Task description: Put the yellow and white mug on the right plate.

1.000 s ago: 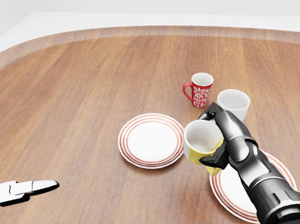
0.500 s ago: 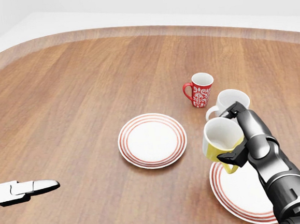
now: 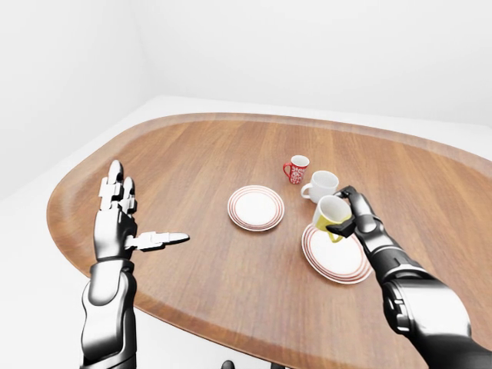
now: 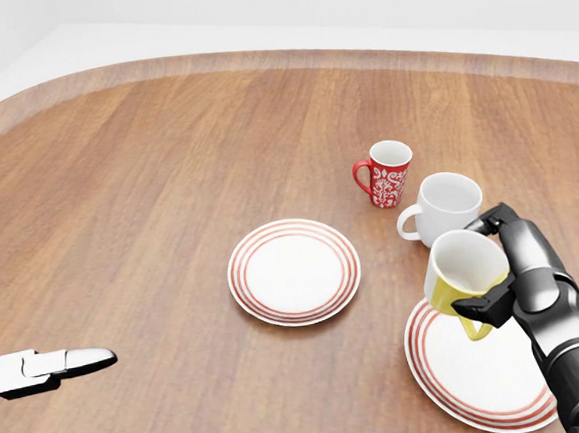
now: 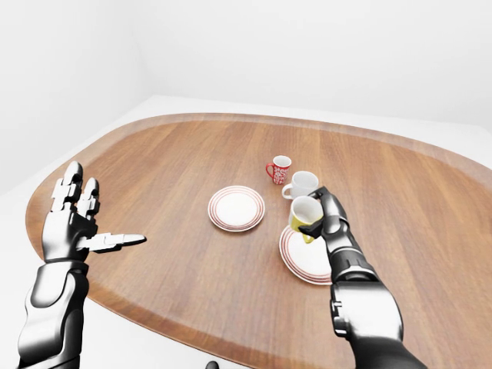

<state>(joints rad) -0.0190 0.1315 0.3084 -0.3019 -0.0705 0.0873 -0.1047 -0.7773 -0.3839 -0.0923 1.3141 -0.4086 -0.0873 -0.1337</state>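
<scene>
My right hand [image 4: 489, 271] is shut on the yellow and white mug [image 4: 461, 271], which hangs tilted above the upper left edge of the right plate [image 4: 482, 374], a white plate with red rings at the head view's lower right. The mug's white inside faces up and left, its yellow base points down toward the plate. My left hand [image 3: 123, 219] is open at the left of the left-eye view, fingers spread, far from the mug and holding nothing.
A second red-ringed plate [image 4: 293, 270] lies in the middle of the wooden table [image 4: 147, 188]. A plain white mug [image 4: 447, 207] stands just above the held mug, and a red patterned mug [image 4: 386, 174] stands to its upper left.
My right hand has carried the yellow and white mug rightward, from beside the middle plate to over the right plate's edge. The left hand has stayed put.
</scene>
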